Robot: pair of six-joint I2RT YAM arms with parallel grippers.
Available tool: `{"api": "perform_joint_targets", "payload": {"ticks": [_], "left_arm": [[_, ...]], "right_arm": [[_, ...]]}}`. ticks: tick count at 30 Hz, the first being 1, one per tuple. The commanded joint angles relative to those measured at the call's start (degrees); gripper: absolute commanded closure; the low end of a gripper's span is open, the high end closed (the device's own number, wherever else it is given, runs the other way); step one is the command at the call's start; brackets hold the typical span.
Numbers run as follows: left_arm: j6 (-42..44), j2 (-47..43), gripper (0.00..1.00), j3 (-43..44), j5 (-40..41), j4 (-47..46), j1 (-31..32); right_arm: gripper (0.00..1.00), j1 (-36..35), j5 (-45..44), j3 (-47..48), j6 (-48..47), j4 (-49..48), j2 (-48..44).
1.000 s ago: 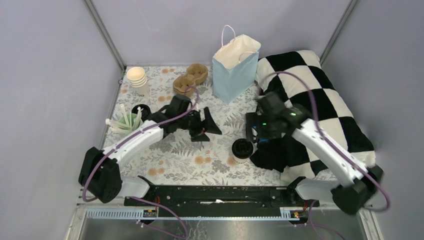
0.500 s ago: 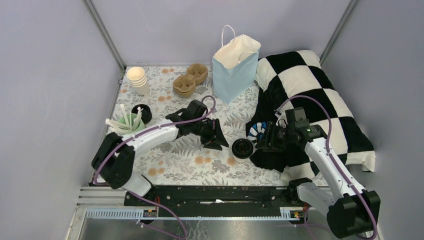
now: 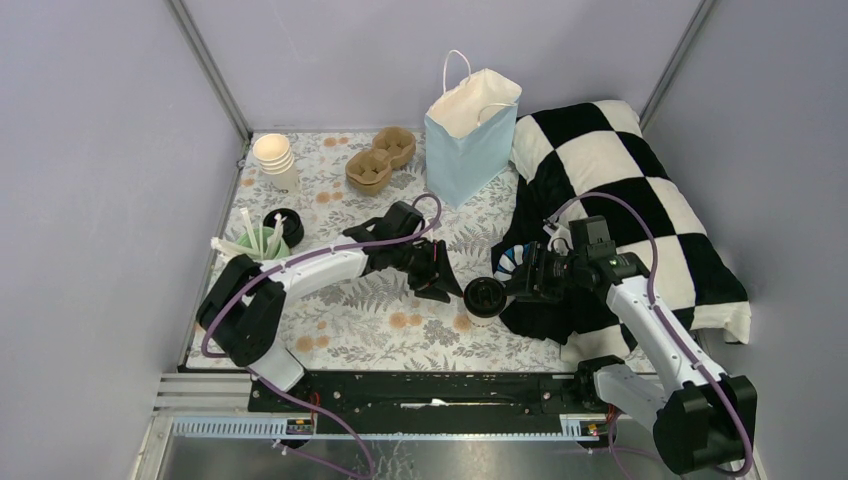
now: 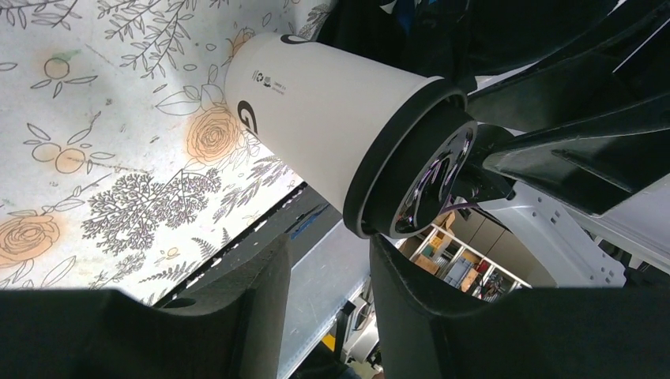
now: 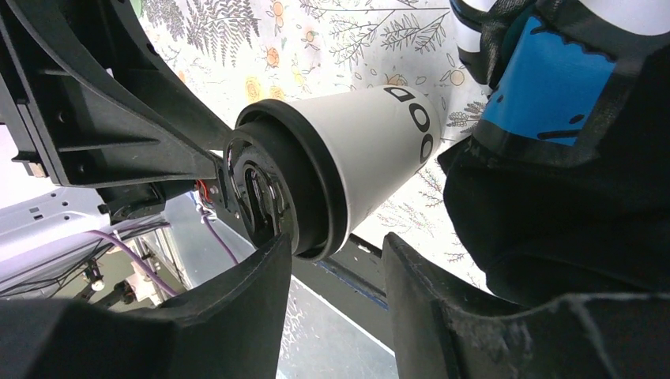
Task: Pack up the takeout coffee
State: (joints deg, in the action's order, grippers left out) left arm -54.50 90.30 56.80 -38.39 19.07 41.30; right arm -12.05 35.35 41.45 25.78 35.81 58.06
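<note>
left coffee cup: upright near table left edge | left gripper: jaws part-open, nothing between | centre coffee cup: upright between both grippers, well short of blue bag | right gripper: jaws part-open, nothing between, at checkered blanket edge

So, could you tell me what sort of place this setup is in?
Likely a lab robot cell: plain grey walls around a floral-cloth table, with staged props like the blue bag and cup carrier.
</note>
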Motion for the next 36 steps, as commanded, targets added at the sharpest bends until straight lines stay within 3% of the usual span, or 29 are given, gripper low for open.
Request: {"api": "perform_joint_targets", "payload": {"ticks": [1, 13, 22, 36], "left_arm": [[-0.07, 1.26, 0.55, 2.71, -0.31, -3.31, 0.43], [-0.33, 4.50, 0.56, 5.18, 0.08, -3.34, 1.09], [0.47, 6.02, 0.59, 5.99, 1.28, -0.60, 1.33], [2.42, 6.83, 0.60, 7.63, 1.90, 2.21, 1.47]], "right_arm": [[0.47, 0.14, 3.00, -0.56, -0.26, -2.28, 1.40], [0.53, 0.19, 1.97, -0.37, -2.41, -1.64, 3.97], [0.45, 0.50, 0.33, 1.11, -1.22, -0.39, 1.38], [0.51, 3.87, 1.51, 0.85, -2.95, 1.16, 1.43]]}}
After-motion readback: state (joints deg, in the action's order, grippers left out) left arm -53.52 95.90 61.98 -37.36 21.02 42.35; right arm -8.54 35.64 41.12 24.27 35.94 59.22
